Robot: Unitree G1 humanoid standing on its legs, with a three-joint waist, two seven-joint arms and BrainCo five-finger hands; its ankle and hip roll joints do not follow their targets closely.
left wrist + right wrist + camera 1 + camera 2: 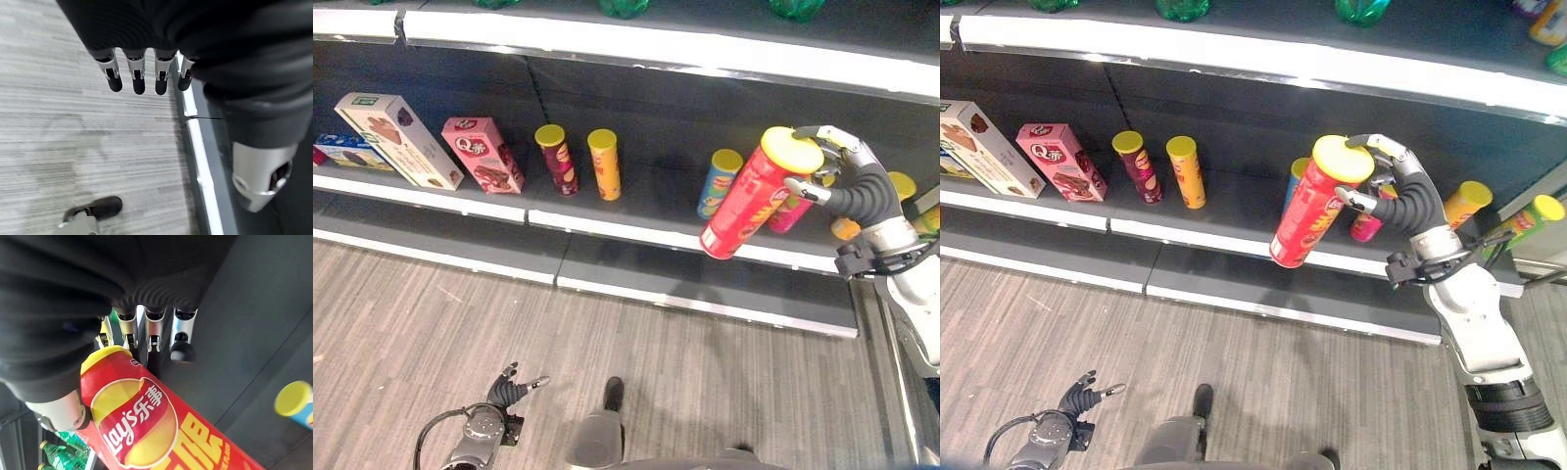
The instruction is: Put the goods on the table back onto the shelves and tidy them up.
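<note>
A tall red chips can with a yellow lid hangs tilted in front of the middle shelf, its lid end up and toward the shelf back. My right hand is shut on it near the lid; in the right wrist view the fingers curl over the can. Behind it on the shelf stand a blue can and a pink can. My left hand hangs low over the floor, holding nothing, its fingers relaxed.
Further left on the shelf stand a yellow can, a maroon can, a pink box, a white box and a blue box. More cans stand at the right end. Green bottles sit on the upper shelf.
</note>
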